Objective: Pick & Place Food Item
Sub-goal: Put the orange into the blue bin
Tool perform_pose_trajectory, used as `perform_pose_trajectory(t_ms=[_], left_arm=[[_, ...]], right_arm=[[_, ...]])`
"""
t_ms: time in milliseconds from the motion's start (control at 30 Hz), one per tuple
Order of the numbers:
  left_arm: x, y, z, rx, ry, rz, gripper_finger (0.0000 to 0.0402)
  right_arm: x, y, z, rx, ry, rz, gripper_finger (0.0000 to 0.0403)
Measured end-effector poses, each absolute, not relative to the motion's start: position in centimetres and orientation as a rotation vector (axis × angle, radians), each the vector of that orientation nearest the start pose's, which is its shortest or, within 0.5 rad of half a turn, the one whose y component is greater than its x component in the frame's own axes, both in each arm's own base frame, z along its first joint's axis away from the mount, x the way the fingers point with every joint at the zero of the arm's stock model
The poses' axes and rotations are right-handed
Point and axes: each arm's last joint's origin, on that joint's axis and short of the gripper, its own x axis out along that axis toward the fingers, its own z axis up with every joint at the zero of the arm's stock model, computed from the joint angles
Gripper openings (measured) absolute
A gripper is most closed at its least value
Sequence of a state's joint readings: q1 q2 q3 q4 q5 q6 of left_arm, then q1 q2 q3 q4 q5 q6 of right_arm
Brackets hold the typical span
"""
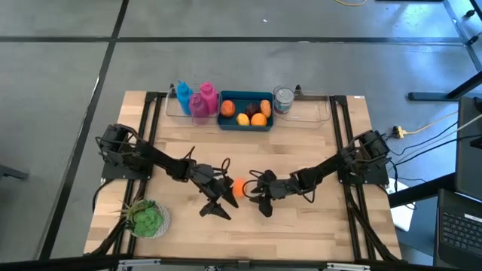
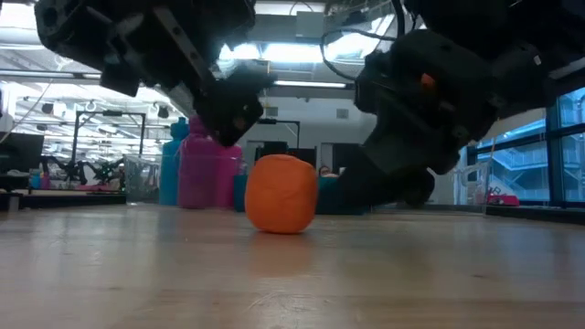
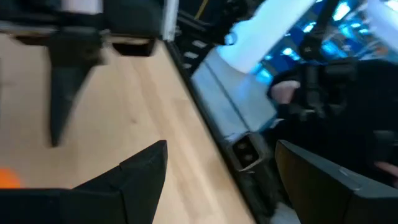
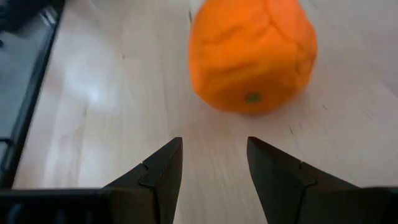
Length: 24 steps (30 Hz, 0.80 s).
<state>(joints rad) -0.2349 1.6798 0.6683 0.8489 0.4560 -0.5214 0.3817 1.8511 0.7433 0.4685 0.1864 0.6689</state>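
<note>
Two grippers flank the one loose food item on my table: an orange [image 1: 238, 185] sitting on the bare wood near the middle, slightly toward the near edge. In the low view the orange [image 2: 281, 193] rests flat on the table [image 1: 316, 218] with nothing gripping it.

Left gripper [image 1: 219, 197]: I see it just left of the orange in the high view, angled down toward the near side. Its wrist view shows both fingers [image 3: 134, 180] spread wide with only tabletop and the table's edge between them; a sliver of orange [image 3: 7, 179] shows at the picture's margin, outside the fingers. Nothing held.

Right gripper [image 1: 254, 193]: just right of the orange, pointing at it. From its wrist view the fingers [image 4: 160, 174] stand partly apart, a moderate gap, and the orange [image 4: 252, 55] lies just ahead of the tips, not between them. I cannot see contact; it looks slightly apart.

Far side of the table, from the high view: a blue bin [image 1: 245, 111] holding several pieces of fruit in orange, yellow and dark colours. Left of it stand a blue bottle [image 1: 184, 98] and a pink bottle [image 1: 203, 100], inside what looks like a clear tray [image 1: 320, 113]. A can [image 1: 283, 99] stands just right of the bin. A green plant-like item in a pale round pot sits at the near left corner.
</note>
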Motion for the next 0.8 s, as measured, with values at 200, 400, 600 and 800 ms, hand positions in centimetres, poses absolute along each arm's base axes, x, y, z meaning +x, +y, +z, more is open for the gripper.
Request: perform_pose_trajectory(t_ms=[200, 400, 600, 800], left_arm=[[30.6, -8.7, 18.7, -0.517, 0.312, -0.667, 0.0292], [29.5, -8.1, 20.4, -0.377, 0.309, -0.544, 0.0292], [27.7, -7.1, 22.4, -0.228, 0.323, -0.338, 0.0292], [25.5, -6.4, 24.3, -0.181, 0.342, -0.296, 0.0292]], right_arm=[[30.3, 11.6, 12.6, 0.399, 0.681, -0.017, 0.0180], [29.8, 11.1, 15.5, 0.293, 0.600, -0.017, 0.0180], [30.6, 10.4, 16.8, 0.206, 0.575, 0.032, 0.0180], [31.9, 9.3, 18.3, 0.145, 0.673, 0.092, 0.0180]])
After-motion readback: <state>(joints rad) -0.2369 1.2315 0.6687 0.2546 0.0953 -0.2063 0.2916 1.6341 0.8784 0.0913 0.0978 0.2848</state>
